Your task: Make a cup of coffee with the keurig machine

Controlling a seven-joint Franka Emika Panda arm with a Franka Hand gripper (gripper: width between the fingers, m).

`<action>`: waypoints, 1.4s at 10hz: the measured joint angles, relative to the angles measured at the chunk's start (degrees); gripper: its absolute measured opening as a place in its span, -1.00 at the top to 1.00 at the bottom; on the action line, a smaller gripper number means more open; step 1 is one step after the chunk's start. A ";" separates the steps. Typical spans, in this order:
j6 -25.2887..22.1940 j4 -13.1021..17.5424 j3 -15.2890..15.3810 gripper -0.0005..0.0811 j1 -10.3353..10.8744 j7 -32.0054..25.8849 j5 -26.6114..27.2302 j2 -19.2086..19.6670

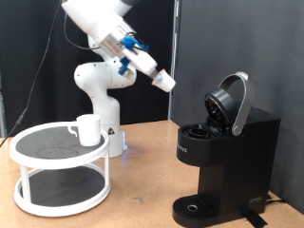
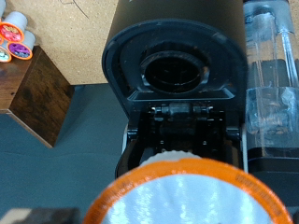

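Observation:
The black keurig machine (image 1: 223, 152) stands at the exterior view's right with its domed lid (image 1: 233, 100) hinged open and the pod chamber exposed. My gripper (image 1: 163, 80) hangs in the air up and to the left of the machine, shut on a coffee pod. In the wrist view the pod (image 2: 187, 201), with an orange rim and a silver foil top, fills the near edge, with the open chamber of the machine (image 2: 177, 75) beyond it. The white cup (image 1: 88, 129) stands on the top shelf of a round white rack (image 1: 38, 161) at the exterior view's left.
The machine's clear water tank (image 2: 273, 84) sits at its side. A dark wooden box (image 2: 33, 93) with spare pods (image 2: 14, 39) beside it shows in the wrist view. The robot base (image 1: 100, 95) stands behind the rack. The machine's drip base (image 1: 195, 209) holds nothing.

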 joint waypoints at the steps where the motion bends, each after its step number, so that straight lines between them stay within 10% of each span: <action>1: 0.79 0.68 1.32 0.02 0.51 0.03 0.00 1.04; 14: 11.41 -0.67 10.98 0.01 1.39 5.34 -5.75 8.27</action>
